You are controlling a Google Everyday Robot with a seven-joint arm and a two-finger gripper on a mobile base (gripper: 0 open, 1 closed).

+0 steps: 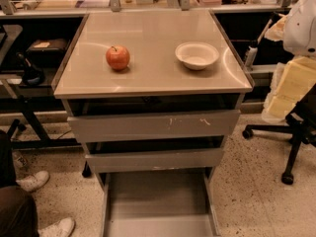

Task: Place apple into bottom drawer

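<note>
Approach is just starting: your hand (290,89) is hanging at the right edge, open and empty, while the apple (117,58) is sitting on the counter (148,31), awaiting your leftward reach and grasp before the open bottom drawer (158,199).

place: lab-like workspace | signs: grey drawer cabinet (153,127), wheeled chair (292,147), cluttered benches (64,1), speckled floor (256,196) | pincer (288,90): right edge, beside cabinet

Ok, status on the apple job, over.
Pincer open, arm at right edge. Apple on cabinet top, left of white bowl. Bottom drawer open, nothing blocking.
</note>
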